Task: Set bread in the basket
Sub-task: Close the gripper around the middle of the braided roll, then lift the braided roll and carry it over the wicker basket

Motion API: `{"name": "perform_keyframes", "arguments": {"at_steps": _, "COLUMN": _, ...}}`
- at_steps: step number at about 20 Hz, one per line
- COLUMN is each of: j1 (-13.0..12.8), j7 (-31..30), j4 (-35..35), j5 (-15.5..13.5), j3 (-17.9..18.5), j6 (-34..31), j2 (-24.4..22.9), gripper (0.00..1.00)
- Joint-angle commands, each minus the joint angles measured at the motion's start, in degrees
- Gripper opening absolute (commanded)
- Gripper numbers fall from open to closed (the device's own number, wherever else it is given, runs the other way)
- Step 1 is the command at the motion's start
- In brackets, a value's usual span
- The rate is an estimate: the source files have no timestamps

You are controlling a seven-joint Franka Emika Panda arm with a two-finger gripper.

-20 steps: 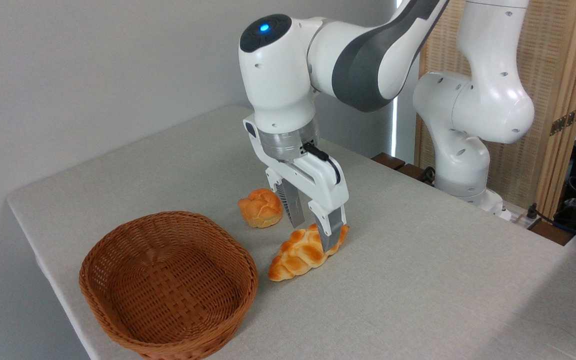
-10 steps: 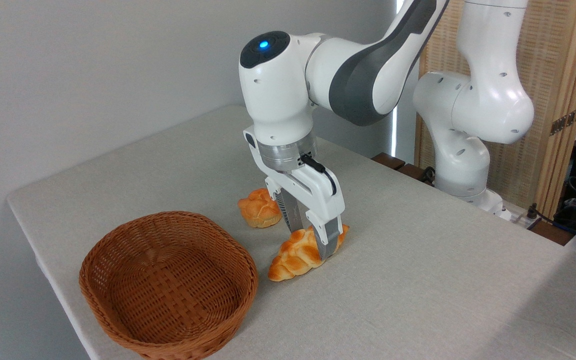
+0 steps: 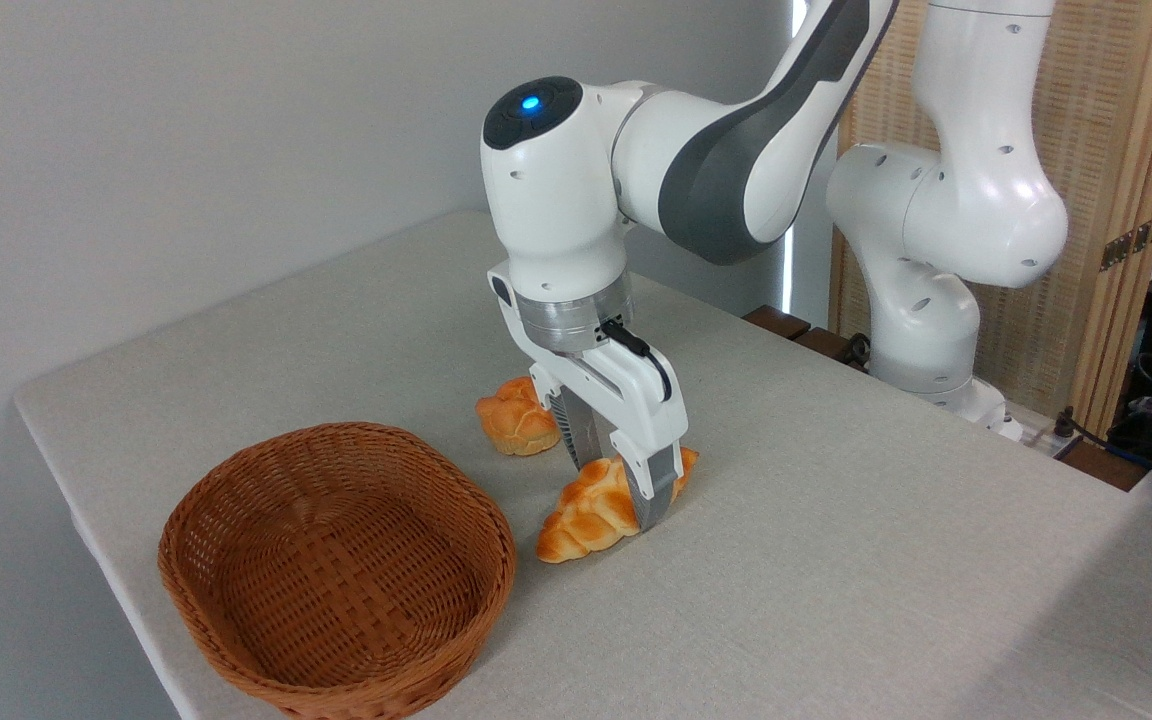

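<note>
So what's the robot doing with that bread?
The robot's gripper is down over the long braided bread, with one finger on each side of it. The bread lies on the table, not lifted yet. The brown basket sits empty just to the left. A small round bun rests behind, untouched.

bread (image 3: 596,510): glossy golden-orange, plaited bumps, paler yellow in the creases
basket (image 3: 336,570): warm brown wicker, woven weave, braided rim
bun (image 3: 514,417): same golden-orange, knotted top
table (image 3: 836,560): pale grey-beige cloth, fine plain weave
arm (image 3: 716,150): white shell, grey panel, blue light on a black cap
gripper (image 3: 616,490): white body, grey fingers
screen (image 3: 1116,150): light wood frame, woven straw-coloured panels
</note>
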Motion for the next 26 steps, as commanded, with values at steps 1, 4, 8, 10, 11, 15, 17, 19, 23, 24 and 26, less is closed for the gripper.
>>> {"name": "perform_keyframes", "arguments": {"at_steps": 1, "j1": -0.68, "j7": 0.56, "j4": -0.72, "j5": 0.33, "j3": 0.63, "j6": 1.59, "j2": -0.17, "gripper": 0.54}}
{"name": "perform_keyframes", "arguments": {"at_steps": 4, "j1": -0.68, "j7": 0.56, "j4": -0.72, "j5": 0.33, "j3": 0.63, "j6": 1.5, "j2": -0.08, "gripper": 0.51}}
{"name": "perform_keyframes", "arguments": {"at_steps": 8, "j1": -0.76, "j7": 0.56, "j4": -0.72, "j5": 0.33, "j3": 0.63, "j6": 1.5, "j2": -0.08, "gripper": 0.49}}
{"name": "perform_keyframes", "arguments": {"at_steps": 10, "j1": -0.76, "j7": 0.39, "j4": -0.72, "j5": 0.33, "j3": 0.63, "j6": 1.33, "j2": -0.08, "gripper": 0.47}}
{"name": "perform_keyframes", "arguments": {"at_steps": 11, "j1": -0.76, "j7": 0.21, "j4": -0.72, "j5": 0.33, "j3": 0.63, "j6": 1.15, "j2": -0.16, "gripper": 0.47}}
{"name": "perform_keyframes", "arguments": {"at_steps": 15, "j1": -1.12, "j7": 0.03, "j4": -0.63, "j5": 0.33, "j3": 0.63, "j6": 0.98, "j2": -0.17, "gripper": 0.47}}
{"name": "perform_keyframes", "arguments": {"at_steps": 17, "j1": -1.2, "j7": -0.05, "j4": -0.55, "j5": 0.33, "j3": 0.54, "j6": 0.8, "j2": -0.34, "gripper": 0.47}}
{"name": "perform_keyframes", "arguments": {"at_steps": 19, "j1": -1.64, "j7": -0.4, "j4": -0.28, "j5": -0.1, "j3": 0.36, "j6": 0.71, "j2": -0.52, "gripper": 0.47}}
{"name": "perform_keyframes", "arguments": {"at_steps": 23, "j1": -2.34, "j7": -1.81, "j4": 3.56, "j5": -1.68, "j3": -0.86, "j6": -3.48, "j2": -1.22, "gripper": 0.49}}
{"name": "perform_keyframes", "arguments": {"at_steps": 24, "j1": -3.22, "j7": -2.33, "j4": 6.89, "j5": -2.73, "j3": -1.48, "j6": -6.38, "j2": -1.05, "gripper": 0.49}}
{"name": "perform_keyframes", "arguments": {"at_steps": 26, "j1": -3.23, "j7": -2.51, "j4": 10.08, "j5": -3.27, "j3": -1.48, "j6": -8.25, "j2": -0.96, "gripper": 0.49}}
